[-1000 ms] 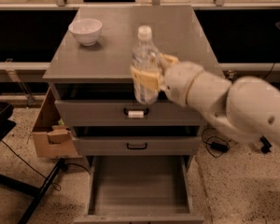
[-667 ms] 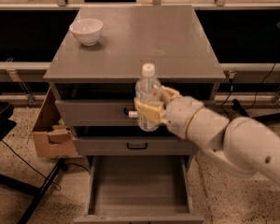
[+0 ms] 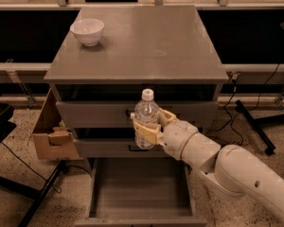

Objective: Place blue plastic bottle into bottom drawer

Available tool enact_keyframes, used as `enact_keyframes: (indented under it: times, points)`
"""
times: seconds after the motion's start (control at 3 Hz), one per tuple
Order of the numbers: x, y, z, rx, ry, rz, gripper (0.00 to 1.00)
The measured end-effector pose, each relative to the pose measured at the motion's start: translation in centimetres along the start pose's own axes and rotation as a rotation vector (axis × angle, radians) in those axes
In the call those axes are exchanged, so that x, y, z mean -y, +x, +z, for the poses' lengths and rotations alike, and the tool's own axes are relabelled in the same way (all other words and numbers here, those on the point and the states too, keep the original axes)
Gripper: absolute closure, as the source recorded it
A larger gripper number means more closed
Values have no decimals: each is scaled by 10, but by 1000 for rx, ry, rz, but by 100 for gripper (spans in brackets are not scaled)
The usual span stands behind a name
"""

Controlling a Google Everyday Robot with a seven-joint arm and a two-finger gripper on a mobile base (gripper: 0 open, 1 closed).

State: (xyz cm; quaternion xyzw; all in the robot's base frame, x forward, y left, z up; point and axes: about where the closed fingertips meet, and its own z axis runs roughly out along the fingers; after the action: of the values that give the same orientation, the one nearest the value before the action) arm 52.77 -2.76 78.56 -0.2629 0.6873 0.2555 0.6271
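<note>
The blue plastic bottle (image 3: 146,113) is clear with a white cap and stands upright in my gripper (image 3: 147,131). The gripper is shut on the bottle's lower half and holds it in the air in front of the two upper drawer fronts. My white arm reaches in from the lower right. The bottom drawer (image 3: 139,186) is pulled open below the bottle, and its flat grey floor is bare. The bottle hangs above the drawer's back part.
A white bowl (image 3: 87,31) sits at the back left of the grey cabinet top (image 3: 142,46). A cardboard box (image 3: 52,136) stands against the cabinet's left side. Black stand legs lie on the floor at left and right.
The gripper has carried the bottle down and toward the front, from level with the cabinet top's front edge to in front of the upper drawer fronts.
</note>
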Motion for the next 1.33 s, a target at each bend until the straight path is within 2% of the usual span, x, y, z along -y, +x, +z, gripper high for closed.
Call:
enact_keyframes:
  times: [0.33,0.67,1.0,1.33]
  points:
    - [3,34,7,-8,-52,-2,100]
    - [11,95,12,0,-134,-32,100]
    - [19,145,20,-10,-211,-51,100]
    - [23,191,35,-35,-264,-40,100]
